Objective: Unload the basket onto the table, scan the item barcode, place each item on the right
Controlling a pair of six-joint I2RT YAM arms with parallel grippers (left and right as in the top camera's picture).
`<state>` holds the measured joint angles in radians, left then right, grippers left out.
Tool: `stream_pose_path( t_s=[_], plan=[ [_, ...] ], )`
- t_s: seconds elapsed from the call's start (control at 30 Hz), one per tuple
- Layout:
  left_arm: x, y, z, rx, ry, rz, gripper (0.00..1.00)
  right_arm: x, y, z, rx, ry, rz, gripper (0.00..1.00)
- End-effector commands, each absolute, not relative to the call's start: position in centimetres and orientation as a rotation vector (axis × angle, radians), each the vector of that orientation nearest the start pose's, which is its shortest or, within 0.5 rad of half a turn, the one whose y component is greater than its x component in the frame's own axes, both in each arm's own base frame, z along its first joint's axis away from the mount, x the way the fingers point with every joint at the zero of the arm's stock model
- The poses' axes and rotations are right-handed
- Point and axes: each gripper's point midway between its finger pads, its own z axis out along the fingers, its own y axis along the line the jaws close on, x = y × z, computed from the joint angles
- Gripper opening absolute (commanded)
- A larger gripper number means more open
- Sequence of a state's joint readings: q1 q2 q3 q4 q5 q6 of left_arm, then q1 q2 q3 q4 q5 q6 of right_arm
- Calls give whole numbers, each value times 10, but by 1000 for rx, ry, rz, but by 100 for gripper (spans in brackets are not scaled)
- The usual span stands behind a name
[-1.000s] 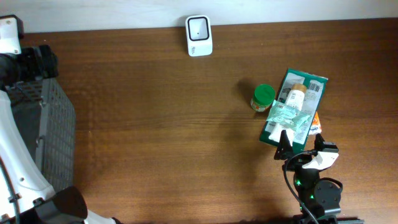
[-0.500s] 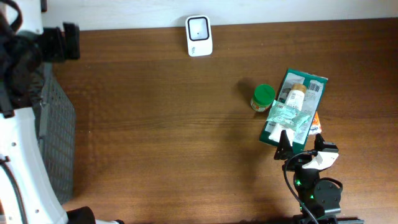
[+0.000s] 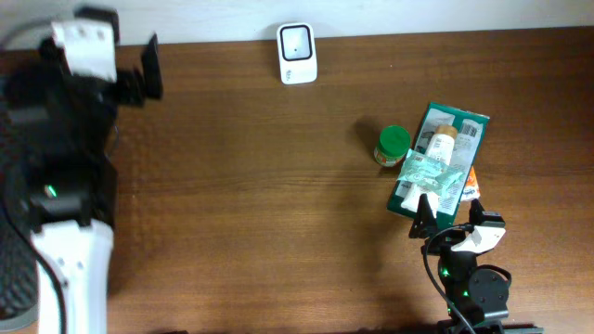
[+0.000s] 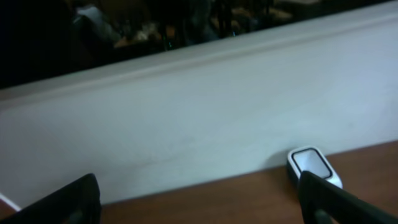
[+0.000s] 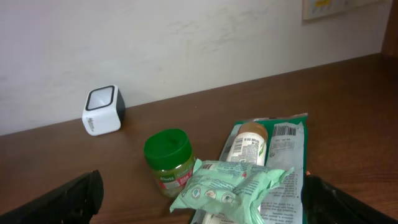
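Several items [image 3: 432, 174] near right end effector [image 3: 450, 213]

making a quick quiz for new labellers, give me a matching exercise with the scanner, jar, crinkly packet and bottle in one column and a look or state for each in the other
1. scanner
2. jar
3. packet
4. bottle

A. pale green, crinkled
B. white, with a dark-rimmed window
C. tan cap, lying on its side
D. green lid, standing upright

Pairs: 1-B, 2-D, 3-A, 4-C
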<state>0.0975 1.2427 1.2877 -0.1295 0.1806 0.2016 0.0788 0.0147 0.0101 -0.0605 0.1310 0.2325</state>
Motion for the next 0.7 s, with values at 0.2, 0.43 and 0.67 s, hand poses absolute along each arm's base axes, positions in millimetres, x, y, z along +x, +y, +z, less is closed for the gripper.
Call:
stream_pose_path(
  t_s=[0.2, 0.43, 0.67],
  plan=[
    [307, -3, 360, 225, 1439, 102, 99, 246, -1, 158, 212, 1627, 133, 98],
    [257, -8, 325, 227, 1324, 119, 99, 246, -1, 158, 212, 1627, 133, 98],
    [243, -13, 297, 235, 1217, 122, 99, 246, -1, 158, 212, 1627, 133, 98]
  ],
)
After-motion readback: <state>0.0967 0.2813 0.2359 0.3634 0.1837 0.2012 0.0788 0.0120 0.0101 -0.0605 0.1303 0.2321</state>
